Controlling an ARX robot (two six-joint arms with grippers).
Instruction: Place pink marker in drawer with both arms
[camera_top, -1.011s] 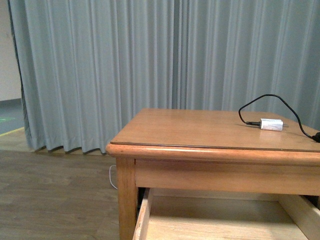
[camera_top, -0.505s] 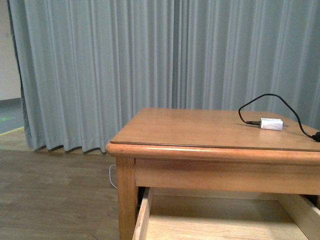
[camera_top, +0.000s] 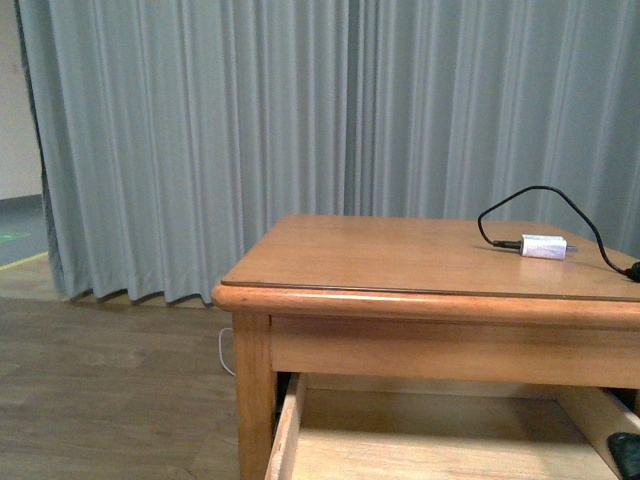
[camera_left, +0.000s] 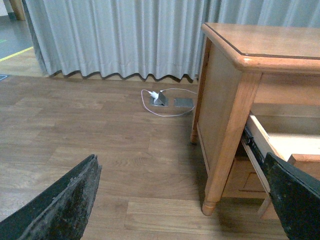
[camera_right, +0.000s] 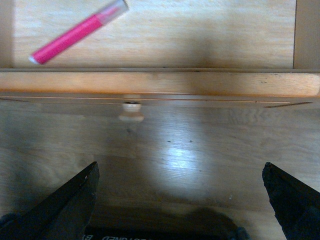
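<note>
Newly showing at the front view's lower right corner is a black bit of the right arm, by the open drawer. The right gripper gapes empty before the knob, and the left gripper gapes empty beside the cabinet. The pink marker lies slantwise on the drawer's floor. Farther back, a white charger sits on the cabinet top, before a grey curtain.
</note>
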